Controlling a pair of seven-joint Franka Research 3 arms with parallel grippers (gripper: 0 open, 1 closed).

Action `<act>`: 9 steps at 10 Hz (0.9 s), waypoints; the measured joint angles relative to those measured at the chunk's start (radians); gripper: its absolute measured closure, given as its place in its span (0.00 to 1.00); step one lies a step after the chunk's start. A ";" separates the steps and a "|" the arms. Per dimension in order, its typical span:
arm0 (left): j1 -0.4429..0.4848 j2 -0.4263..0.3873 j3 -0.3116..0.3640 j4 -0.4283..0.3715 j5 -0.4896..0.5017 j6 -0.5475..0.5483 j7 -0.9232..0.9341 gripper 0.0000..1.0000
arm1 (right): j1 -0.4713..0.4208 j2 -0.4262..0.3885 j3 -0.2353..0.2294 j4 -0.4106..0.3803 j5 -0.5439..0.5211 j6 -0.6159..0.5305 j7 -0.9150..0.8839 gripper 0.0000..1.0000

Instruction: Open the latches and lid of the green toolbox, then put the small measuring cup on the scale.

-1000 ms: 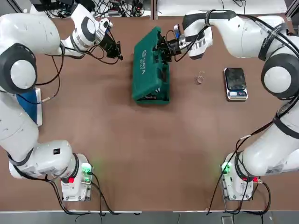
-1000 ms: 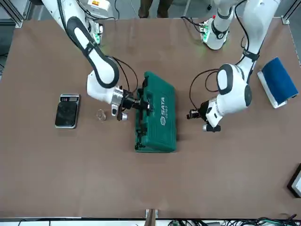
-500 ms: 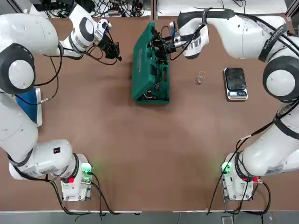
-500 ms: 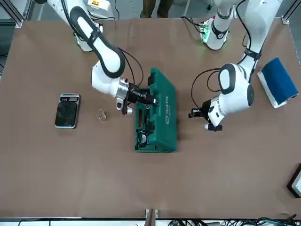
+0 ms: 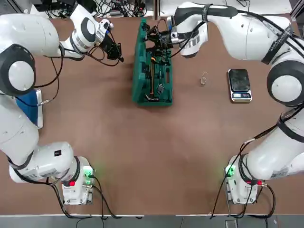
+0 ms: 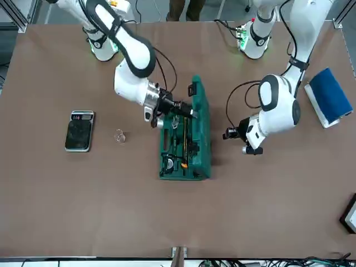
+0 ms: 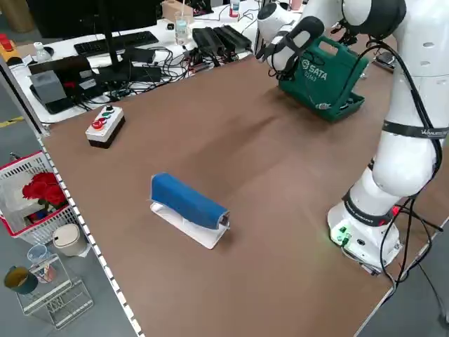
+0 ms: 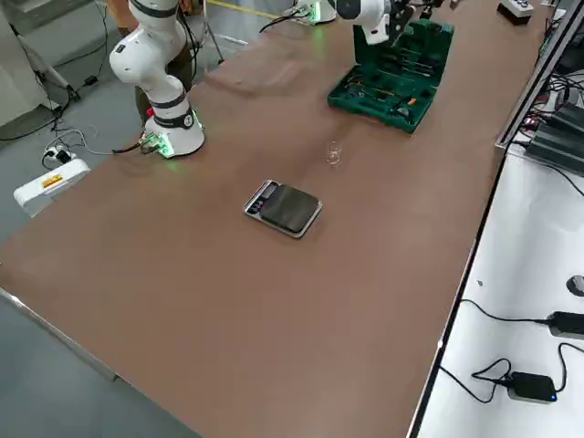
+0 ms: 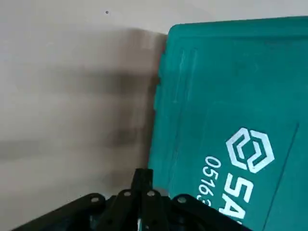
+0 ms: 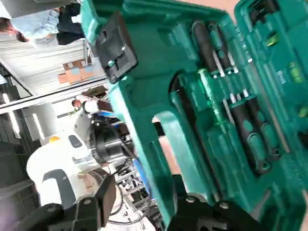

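The green toolbox (image 5: 159,76) lies open at the far middle of the table, with tools showing in its base. Its lid (image 5: 139,57) stands almost upright along the base's left side, SATA lettering (image 9: 236,178) facing my left arm. My right gripper (image 5: 153,34) is part open on the lid's handle edge (image 10: 159,159), beside a dark latch (image 10: 115,45). My left gripper (image 5: 119,57) is shut and empty, a little left of the lid. The small measuring cup (image 5: 204,78) stands upright between the toolbox and the scale (image 5: 239,84).
A blue block on a white base (image 5: 29,107) lies at the table's left edge. A grey box with coloured buttons (image 7: 105,126) sits at the far left corner. Cables and equipment (image 7: 161,49) line the bench beyond the far edge.
My right gripper has swung the lid from half raised to almost upright, moving up and left with it, so the tools inside now show. The left arm has barely moved.
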 joint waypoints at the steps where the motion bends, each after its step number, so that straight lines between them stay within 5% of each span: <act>1: 0.000 -0.003 0.000 0.000 -0.019 0.000 0.000 0.99 | 0.017 0.000 0.001 0.011 0.000 0.025 0.009 0.44; 9: 0.040 -0.037 -0.009 0.001 -0.064 -0.062 0.022 0.99 | 0.146 0.104 0.001 0.153 0.003 0.168 0.032 0.43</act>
